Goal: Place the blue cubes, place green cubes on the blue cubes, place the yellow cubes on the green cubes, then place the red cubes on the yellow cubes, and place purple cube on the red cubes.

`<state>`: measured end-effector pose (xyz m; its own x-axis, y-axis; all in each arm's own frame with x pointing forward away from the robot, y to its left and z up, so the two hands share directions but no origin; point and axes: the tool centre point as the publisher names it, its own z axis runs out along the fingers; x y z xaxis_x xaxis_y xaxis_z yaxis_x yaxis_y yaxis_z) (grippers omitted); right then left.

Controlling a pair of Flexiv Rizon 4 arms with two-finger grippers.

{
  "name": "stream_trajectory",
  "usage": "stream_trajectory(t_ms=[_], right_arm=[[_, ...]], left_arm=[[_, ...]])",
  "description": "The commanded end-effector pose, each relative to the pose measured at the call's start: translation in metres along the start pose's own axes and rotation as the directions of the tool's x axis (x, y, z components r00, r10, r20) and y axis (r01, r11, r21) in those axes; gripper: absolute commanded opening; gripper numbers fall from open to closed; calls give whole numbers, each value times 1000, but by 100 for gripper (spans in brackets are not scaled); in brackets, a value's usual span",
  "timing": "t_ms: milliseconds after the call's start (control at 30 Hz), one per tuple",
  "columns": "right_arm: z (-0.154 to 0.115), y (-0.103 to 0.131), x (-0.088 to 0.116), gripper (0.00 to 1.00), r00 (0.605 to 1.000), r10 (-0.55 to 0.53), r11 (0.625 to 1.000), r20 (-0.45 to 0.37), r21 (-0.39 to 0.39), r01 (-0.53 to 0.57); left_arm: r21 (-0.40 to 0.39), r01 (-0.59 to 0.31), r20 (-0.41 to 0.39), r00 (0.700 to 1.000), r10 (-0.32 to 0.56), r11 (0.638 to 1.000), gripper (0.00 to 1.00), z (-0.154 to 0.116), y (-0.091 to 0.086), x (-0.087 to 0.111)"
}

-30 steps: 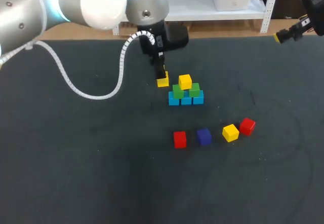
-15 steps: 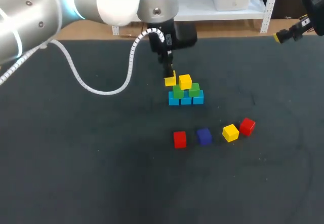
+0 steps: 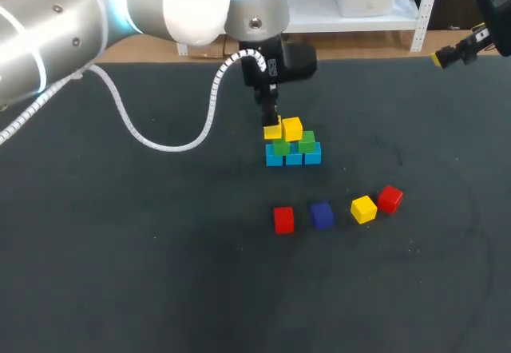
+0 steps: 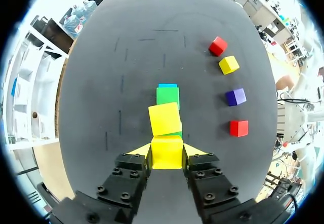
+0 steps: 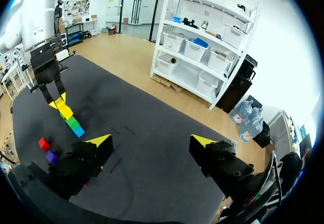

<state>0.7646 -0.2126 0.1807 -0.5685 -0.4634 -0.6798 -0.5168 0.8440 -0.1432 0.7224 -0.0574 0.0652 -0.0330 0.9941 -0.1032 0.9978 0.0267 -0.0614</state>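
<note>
The left gripper (image 3: pixel 272 124) grips a yellow cube (image 3: pixel 272 132) at the left green cube (image 3: pixel 280 146), just beside a second yellow cube (image 3: pixel 292 128). Nearer on the desk (image 3: pixel 120 249) lie a red cube (image 3: pixel 283 220), a purple cube (image 3: pixel 321 215), a loose yellow cube (image 3: pixel 363 208) and another red cube (image 3: pixel 390 199).

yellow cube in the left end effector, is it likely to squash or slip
Probably rigid: the yellow cube shows square edges between the left end effector's fingers. Likely light, being small against them. Flat faces should not roll.
</note>
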Motion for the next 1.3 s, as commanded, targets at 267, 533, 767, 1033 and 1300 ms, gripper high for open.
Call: stream_trajectory(t_ms=[267, 533, 767, 1033, 1300], right_arm=[[0, 2, 2, 100, 1000, 1, 1000, 6, 11, -1], [0, 2, 2, 100, 1000, 1, 1000, 6, 11, -1], [0, 2, 2, 100, 1000, 1, 1000, 6, 11, -1], [0, 2, 2, 100, 1000, 1, 1000, 6, 11, -1], [0, 2, 2, 100, 1000, 1, 1000, 6, 11, -1]], left_arm=[[4, 10, -2, 1000, -10, 1000, 0, 4, -1, -5], [6, 11, -3, 1000, -11, 1000, 0, 5, -1, -4], [6, 9, -6, 1000, -9, 1000, 0, 7, 0, -5], [9, 9, -8, 1000, -9, 1000, 0, 9, 0, -6], [12, 10, -8, 1000, -10, 1000, 10, 10, 0, -5]])
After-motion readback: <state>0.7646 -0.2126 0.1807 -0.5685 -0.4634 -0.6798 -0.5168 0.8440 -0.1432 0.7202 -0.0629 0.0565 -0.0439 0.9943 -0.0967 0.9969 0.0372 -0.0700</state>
